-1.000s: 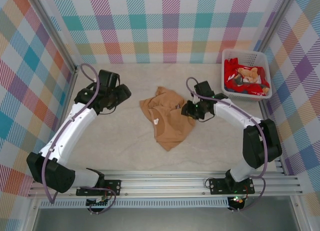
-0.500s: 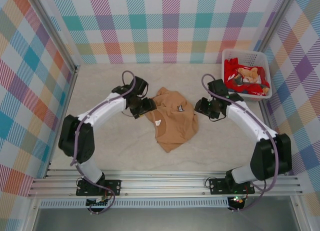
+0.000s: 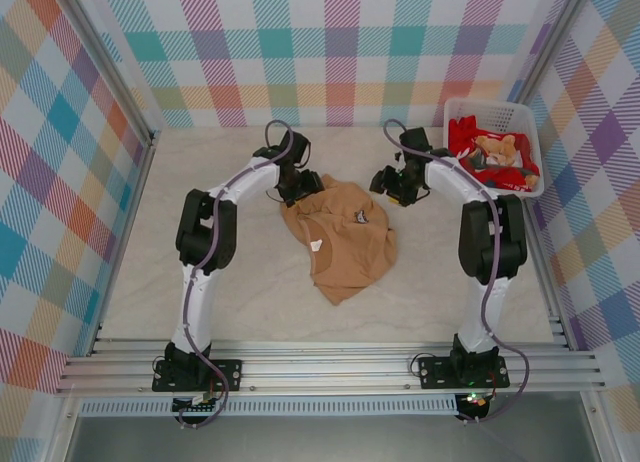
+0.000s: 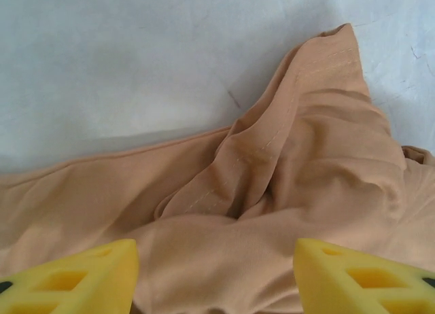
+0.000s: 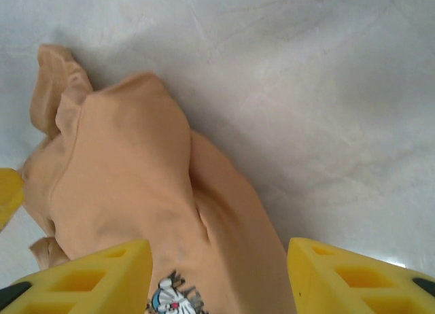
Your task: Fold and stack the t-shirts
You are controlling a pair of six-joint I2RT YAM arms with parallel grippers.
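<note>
Loosely crumpled tan t-shirt (image 3: 340,247), cartoon print (image 5: 170,300) showing; left fingers (image 4: 75,276), right fingers (image 5: 88,273) apart.

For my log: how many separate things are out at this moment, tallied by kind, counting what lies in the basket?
White basket: 1
Tan t-shirt, crumpled between the arms: 1
Red cloth, in the basket: 1
Total: 3
</note>
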